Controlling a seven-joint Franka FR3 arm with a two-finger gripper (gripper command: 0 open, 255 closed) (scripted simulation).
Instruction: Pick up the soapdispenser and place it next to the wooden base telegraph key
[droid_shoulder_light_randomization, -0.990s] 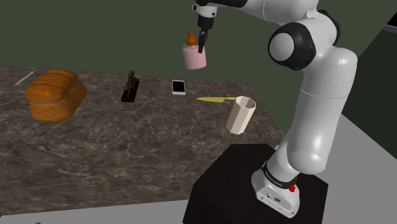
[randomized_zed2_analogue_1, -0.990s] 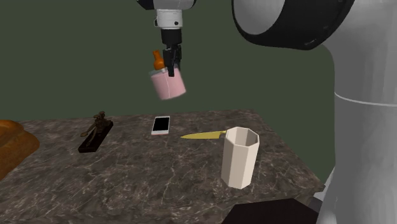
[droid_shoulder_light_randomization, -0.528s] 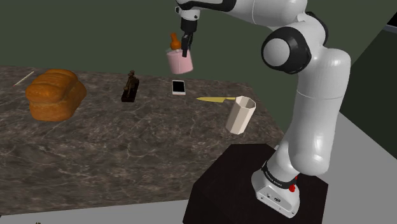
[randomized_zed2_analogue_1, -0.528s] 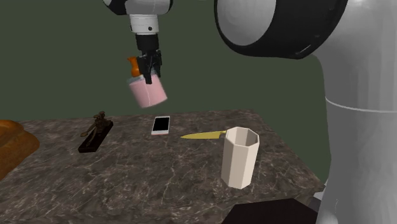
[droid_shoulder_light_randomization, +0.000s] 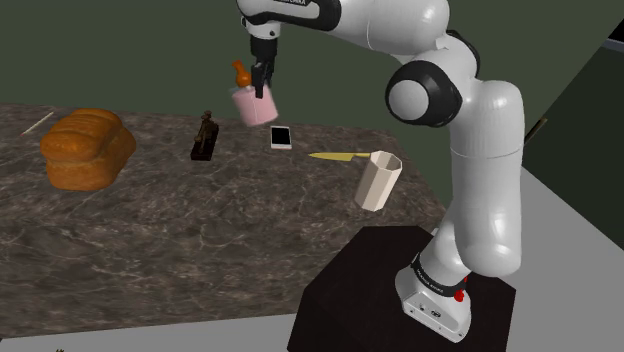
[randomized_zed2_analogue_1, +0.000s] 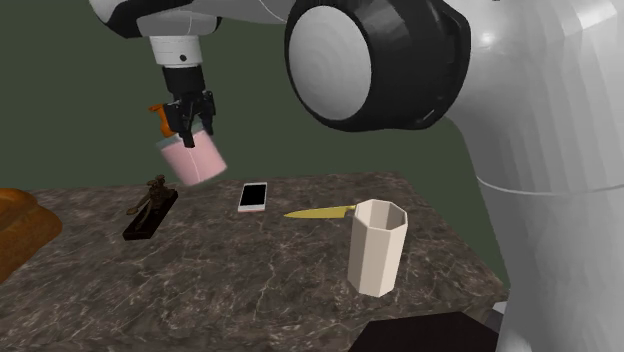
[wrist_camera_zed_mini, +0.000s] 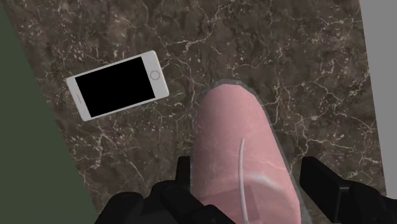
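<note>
A pink soap dispenser (droid_shoulder_light_randomization: 254, 106) with an orange pump hangs tilted in the air above the dark marbled counter (droid_shoulder_light_randomization: 200, 220). My black gripper (droid_shoulder_light_randomization: 261, 78) is shut on its upper part. In the second exterior view the soap dispenser (randomized_zed2_analogue_1: 193, 161) hangs under the gripper (randomized_zed2_analogue_1: 188, 118), just above and right of the telegraph key (randomized_zed2_analogue_1: 150, 210). The telegraph key (droid_shoulder_light_randomization: 205, 140), a small dark base with a brownish lever, stands on the counter below and left of the bottle in the shoulder view. In the wrist view the soap dispenser (wrist_camera_zed_mini: 238, 153) sits clasped in the gripper (wrist_camera_zed_mini: 251, 184).
A white phone (droid_shoulder_light_randomization: 281, 137) lies on the counter to the right of the key, also seen beside the bottle as the phone (wrist_camera_zed_mini: 118, 86). A yellow knife (droid_shoulder_light_randomization: 338, 155) and a pale faceted cup (droid_shoulder_light_randomization: 378, 180) lie further right. A bread loaf (droid_shoulder_light_randomization: 87, 148) sits far left.
The arm has swung left in both exterior views, carrying the soap dispenser from above the phone to near the telegraph key, and a little lower.
</note>
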